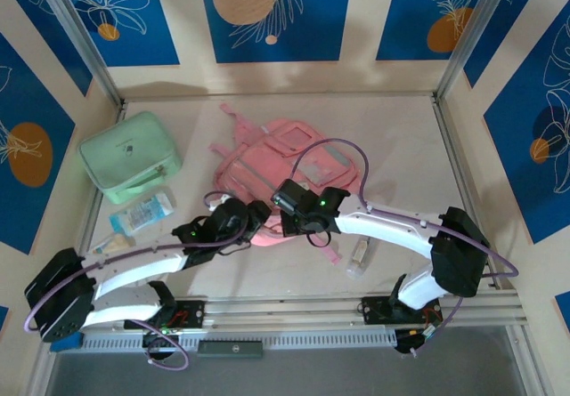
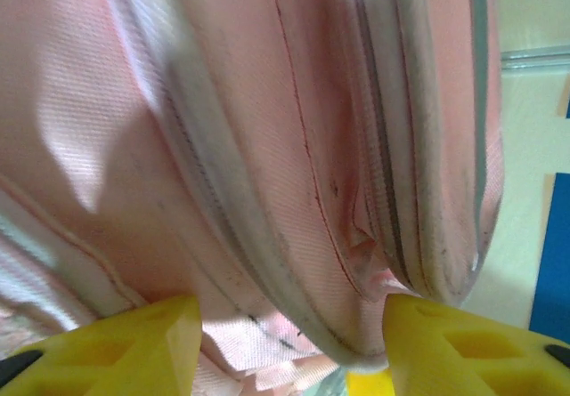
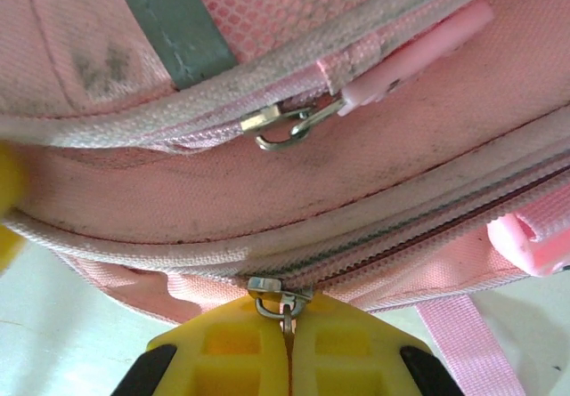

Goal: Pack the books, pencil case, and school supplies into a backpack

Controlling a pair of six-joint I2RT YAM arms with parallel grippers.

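Note:
The pink backpack (image 1: 283, 151) lies flat mid-table, its near edge under both wrists. My right gripper (image 3: 287, 327) is shut on the metal zipper pull (image 3: 283, 305) of a zip that runs along the backpack (image 3: 267, 191) edge; from above it (image 1: 294, 218) sits at that edge. My left gripper (image 2: 292, 325) is open, its yellow fingers (image 2: 151, 343) standing either side of a folded seam of the backpack (image 2: 267, 147); from above it (image 1: 256, 220) is just left of the right one. A clear bottle (image 1: 359, 255), a blue-and-white packet (image 1: 142, 211) and a small clear packet (image 1: 111, 245) lie on the table. Books and pencil case are out of view.
A mint-green boxy zip case (image 1: 131, 156) stands at the back left. A second zipper pull with a pink tab (image 3: 294, 125) hangs on an upper pocket. Metal rails (image 1: 294, 311) run along the table's near edge, and patterned walls close the sides.

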